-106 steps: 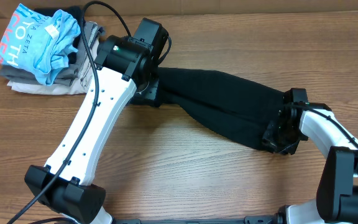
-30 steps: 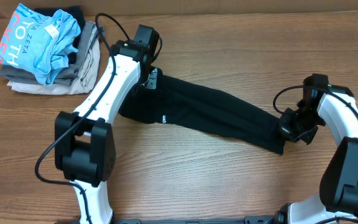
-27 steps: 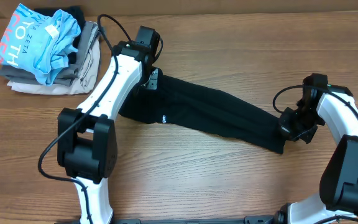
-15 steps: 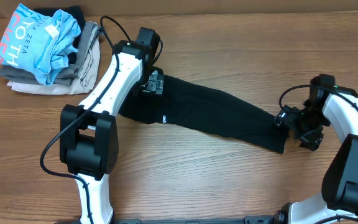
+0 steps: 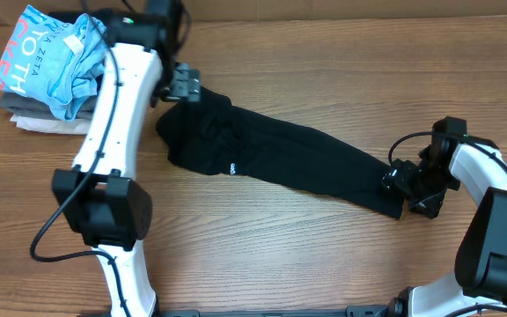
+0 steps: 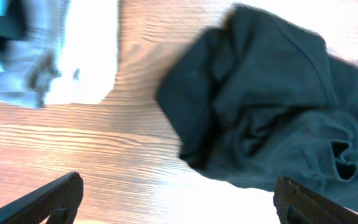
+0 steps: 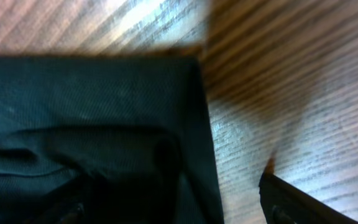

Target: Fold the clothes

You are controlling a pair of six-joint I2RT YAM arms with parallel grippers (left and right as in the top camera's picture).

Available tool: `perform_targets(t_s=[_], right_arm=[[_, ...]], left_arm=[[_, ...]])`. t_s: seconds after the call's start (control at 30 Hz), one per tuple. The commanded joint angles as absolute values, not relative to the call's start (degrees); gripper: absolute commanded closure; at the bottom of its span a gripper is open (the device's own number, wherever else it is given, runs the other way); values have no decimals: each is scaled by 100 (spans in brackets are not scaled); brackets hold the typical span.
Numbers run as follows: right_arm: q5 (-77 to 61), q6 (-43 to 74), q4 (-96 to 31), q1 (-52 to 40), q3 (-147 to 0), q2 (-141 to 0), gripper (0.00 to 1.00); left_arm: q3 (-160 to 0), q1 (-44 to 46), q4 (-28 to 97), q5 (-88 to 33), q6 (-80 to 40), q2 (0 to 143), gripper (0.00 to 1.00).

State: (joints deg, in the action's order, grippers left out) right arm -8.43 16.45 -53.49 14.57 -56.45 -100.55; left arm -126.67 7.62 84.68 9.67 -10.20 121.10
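- Clothes (image 5: 289,163): one black garment, lying as a long band on the table (image 5: 324,53), running from upper left of centre down to right of centre in the overhead view. The left end is bunched and creased; the right end lies flat with a square corner. A small white logo (image 5: 233,169) faces up near the left end.
- Left end effector (image 5: 183,85): hovers over the bunched end, at the upper left of the band. Its jaws are spread wide in the wrist view, with nothing between them.
- Right end effector (image 5: 405,182): sits at the band's right end. Its jaws are apart and the cloth's corner lies flat below the gap; no grip shows.
- Pile (image 5: 55,66): other garments, light blue on top, in the upper left corner, just beside the left arm and apart from the band.
- Handling, judged: light, limp and without stiffness. It will sag and wrinkle wherever unsupported, and drag rather than slide cleanly on the wood.
- Hold points, judged: pinch low at the corners or hems of each end, taking every layer. The bunched left end needs spreading before any crease will hold.
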Motion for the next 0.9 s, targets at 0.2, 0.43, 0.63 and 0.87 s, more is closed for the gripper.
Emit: perform_targets(t_s=[0.2,0.43,0.63,0.87], right_arm=[[-1059,1741,-4663,1339,-5068,-10108,36],[-1081,1933,-4578,1474,-5183,-10106,96],[-1055,1769,-5251,2150,-5957,-10095,96],[-620,1455,-6020,3028,-6925,-10095,96]], left_arm=[[-13187,3,8803,943,-875,12130,0],[-13187,-161,8866,941,-875,12130,0],[-13187,-148,8873,939,-873,12130,0],[-13187,-148,8897,939,-873,12130,0]])
